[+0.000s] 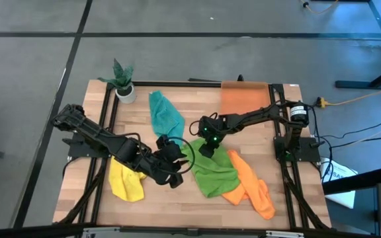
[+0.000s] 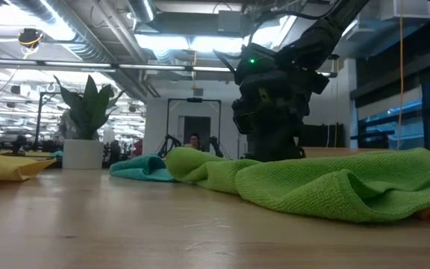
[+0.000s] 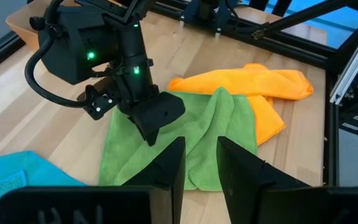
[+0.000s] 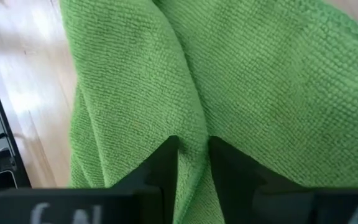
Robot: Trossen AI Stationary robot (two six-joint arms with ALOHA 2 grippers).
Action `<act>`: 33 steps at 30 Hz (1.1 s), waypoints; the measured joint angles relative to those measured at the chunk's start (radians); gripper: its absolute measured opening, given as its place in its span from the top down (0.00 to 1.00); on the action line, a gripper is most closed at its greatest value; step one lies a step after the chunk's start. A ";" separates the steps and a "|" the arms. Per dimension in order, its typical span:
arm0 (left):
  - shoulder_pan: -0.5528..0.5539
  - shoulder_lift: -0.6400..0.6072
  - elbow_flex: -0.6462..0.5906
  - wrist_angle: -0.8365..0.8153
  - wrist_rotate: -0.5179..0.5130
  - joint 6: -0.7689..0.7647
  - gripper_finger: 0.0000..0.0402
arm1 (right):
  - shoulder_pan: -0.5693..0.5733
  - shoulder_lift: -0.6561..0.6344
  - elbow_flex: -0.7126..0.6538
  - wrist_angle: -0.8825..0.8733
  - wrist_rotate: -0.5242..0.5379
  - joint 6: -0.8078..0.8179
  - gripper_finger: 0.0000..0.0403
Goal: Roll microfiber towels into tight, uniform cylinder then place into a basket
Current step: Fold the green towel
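Right wrist view: the right gripper (image 4: pixel 191 163) presses its narrowly parted jaws astride a raised fold of the green towel (image 4: pixel 241 81), pinching that ridge, and the likely fault is a grip on one thin layer only, so that the cloth slips free or bunches instead of rolling evenly. The left gripper (image 3: pixel 201 163), jaws slightly apart and holding nothing, hovers just beside the same towel and could collide with the right one; the orange towel (image 1: pixel 250 182) touches the green one's far edge and may drag along. The teal towel (image 1: pixel 164 114), yellow towel (image 1: pixel 126 182) and potted plant (image 1: pixel 123 80) lie clear on the counter (image 1: pixel 177 198), and the basket (image 1: pixel 243 98) sits well behind the right jaws.
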 joint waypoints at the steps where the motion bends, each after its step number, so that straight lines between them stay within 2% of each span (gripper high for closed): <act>1: 0.000 0.000 0.000 0.000 0.000 0.000 0.79 | 0.000 0.000 0.000 0.001 0.000 0.000 0.80; 8: 0.000 0.000 0.000 0.000 0.000 0.000 0.79 | 0.000 0.000 0.000 0.001 0.000 -0.047 0.98; 15: 0.000 0.000 0.000 0.000 0.000 0.000 0.79 | 0.000 -0.030 -0.001 -0.014 0.027 -0.057 0.99; 23: 0.000 0.000 0.000 0.000 0.000 0.007 0.79 | 0.000 -0.138 -0.001 -0.152 0.169 -0.105 0.99; 30: 0.000 0.000 0.000 0.000 0.001 0.007 0.79 | -0.001 -0.166 -0.001 -0.278 0.322 -0.137 0.99; 33: 0.000 0.000 0.000 0.000 0.001 0.007 0.79 | -0.001 -0.167 -0.001 -0.281 0.351 -0.156 0.99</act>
